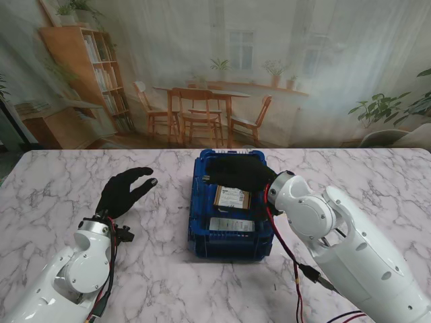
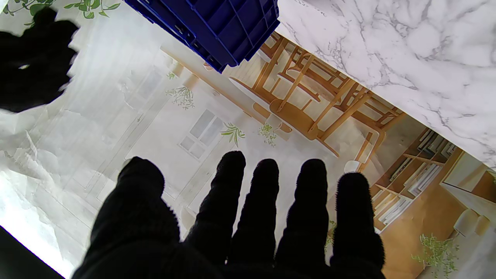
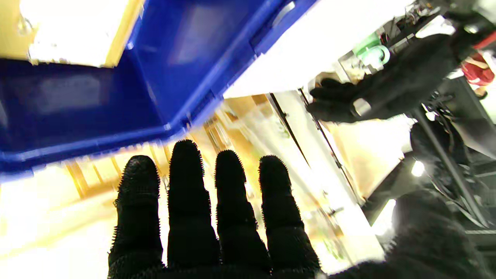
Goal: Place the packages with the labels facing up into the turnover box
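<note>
The blue turnover box point(image 1: 231, 241) stands mid-table. Inside lie a brown package point(image 1: 232, 197) with a white label facing up and, nearer to me, a blue-grey package point(image 1: 231, 225) with a label strip. My right hand point(image 1: 237, 171) hovers flat over the box's far half, fingers straight and apart, holding nothing; its fingers point(image 3: 217, 209) extend past the box rim point(image 3: 89, 143) in the right wrist view. My left hand point(image 1: 124, 190) is raised left of the box, open and empty. The left wrist view shows its spread fingers point(image 2: 267, 205) and a box corner point(image 2: 217, 27).
White marble table point(image 1: 81, 182) stretches on both sides of the box. A printed backdrop of a room point(image 1: 215, 74) rises behind the table's far edge. Red and black cables point(image 1: 296, 276) hang beside my right arm.
</note>
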`<state>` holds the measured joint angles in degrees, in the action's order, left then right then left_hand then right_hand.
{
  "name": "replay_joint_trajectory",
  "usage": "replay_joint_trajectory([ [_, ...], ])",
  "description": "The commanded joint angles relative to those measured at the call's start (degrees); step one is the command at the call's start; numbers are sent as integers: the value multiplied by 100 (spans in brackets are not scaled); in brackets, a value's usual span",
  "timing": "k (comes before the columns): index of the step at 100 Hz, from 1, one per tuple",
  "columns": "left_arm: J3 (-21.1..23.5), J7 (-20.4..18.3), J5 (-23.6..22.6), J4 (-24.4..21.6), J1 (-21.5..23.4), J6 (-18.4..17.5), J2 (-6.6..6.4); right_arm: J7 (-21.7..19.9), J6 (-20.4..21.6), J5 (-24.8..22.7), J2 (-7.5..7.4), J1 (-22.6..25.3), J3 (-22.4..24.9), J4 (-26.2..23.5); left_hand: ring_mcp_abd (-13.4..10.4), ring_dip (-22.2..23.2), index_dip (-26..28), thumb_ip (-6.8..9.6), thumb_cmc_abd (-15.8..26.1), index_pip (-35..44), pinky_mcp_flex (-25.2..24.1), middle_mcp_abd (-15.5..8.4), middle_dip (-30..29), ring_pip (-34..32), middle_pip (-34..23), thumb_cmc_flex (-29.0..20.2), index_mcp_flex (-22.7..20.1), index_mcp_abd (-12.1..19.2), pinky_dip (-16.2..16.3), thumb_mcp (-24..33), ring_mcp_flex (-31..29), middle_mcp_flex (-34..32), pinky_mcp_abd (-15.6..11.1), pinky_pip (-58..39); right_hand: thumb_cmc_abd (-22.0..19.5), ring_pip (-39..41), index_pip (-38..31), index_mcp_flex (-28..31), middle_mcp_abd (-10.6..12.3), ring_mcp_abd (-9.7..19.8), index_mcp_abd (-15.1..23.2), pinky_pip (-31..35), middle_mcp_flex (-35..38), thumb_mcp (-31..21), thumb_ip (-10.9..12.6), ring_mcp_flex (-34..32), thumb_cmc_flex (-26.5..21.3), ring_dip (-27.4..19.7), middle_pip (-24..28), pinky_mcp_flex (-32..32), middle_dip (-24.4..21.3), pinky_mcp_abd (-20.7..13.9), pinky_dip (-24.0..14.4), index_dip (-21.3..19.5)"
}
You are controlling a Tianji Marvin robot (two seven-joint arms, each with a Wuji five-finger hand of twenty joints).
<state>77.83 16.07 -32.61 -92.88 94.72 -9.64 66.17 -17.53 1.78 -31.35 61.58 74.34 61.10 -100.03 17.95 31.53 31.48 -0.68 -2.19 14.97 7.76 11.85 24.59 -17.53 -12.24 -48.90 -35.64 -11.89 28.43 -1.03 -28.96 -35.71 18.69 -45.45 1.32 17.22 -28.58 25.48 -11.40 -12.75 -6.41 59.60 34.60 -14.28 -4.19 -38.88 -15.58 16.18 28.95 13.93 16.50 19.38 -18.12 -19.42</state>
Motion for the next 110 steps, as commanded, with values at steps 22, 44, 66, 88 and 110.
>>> replay_joint_trajectory([
  [22, -40, -6, -35, 42, -19, -6, 10, 722, 904, -171, -13, 1049, 1106, -720, -79, -103, -24, 20, 296, -71, -127, -25, -151, 159, 210, -124, -49, -35, -52, -75, 132, 298, 3, 182, 64, -736, 78, 179, 395, 388, 462, -511, -315, 53, 112, 500, -185, -371, -602, -341, -253, 10, 371, 57],
  [44, -72, 59, -69, 74, -42, -78, 16, 1594, 1359, -482, 103, 1754, 1723, -794, -164, -313, -28, 21, 305, -94, -171, -39, -479, 382, 556, -133, 2, -17, -150, -70, 311, 613, -58, 340, 76, -922, 136, 150, 679, 595, 589, -676, -413, 54, 118, 715, -166, -496, -801, -459, -336, -76, 462, 51],
  [66, -93, 147, -30, 97, -46, -159, 38, 2564, 1601, -463, 275, 2314, 2088, -572, -189, -434, -58, 22, 324, -164, -209, -40, -642, 441, 627, -128, 130, -13, -226, -73, 344, 644, -66, 464, 122, -985, 139, 178, 820, 715, 633, -824, -361, 24, 123, 795, -202, -556, -863, -562, -361, -125, 529, 39],
  [88, -182, 128, 169, 75, -38, -147, 64, 3497, 1917, -425, 445, 2492, 2082, 55, -139, -322, -30, 29, 338, -105, -248, -74, -332, 304, 279, -127, 71, -41, -129, -71, 345, 387, -29, 391, 170, -1001, 86, 257, 889, 821, 685, -931, -248, -3, 123, 811, -243, -585, -841, -619, -348, -181, 568, 21],
  [110, -507, 9, 447, 228, -168, 71, 89, 3905, 1898, -438, 512, 2309, 1879, 700, -194, -280, -12, 37, 354, -59, -269, -135, -201, 276, 139, -137, 48, -27, -79, -67, 304, 294, -34, 379, 150, -1023, 40, 243, 932, 904, 712, -1011, -220, -7, 120, 851, -240, -613, -832, -643, -337, -202, 581, 18],
])
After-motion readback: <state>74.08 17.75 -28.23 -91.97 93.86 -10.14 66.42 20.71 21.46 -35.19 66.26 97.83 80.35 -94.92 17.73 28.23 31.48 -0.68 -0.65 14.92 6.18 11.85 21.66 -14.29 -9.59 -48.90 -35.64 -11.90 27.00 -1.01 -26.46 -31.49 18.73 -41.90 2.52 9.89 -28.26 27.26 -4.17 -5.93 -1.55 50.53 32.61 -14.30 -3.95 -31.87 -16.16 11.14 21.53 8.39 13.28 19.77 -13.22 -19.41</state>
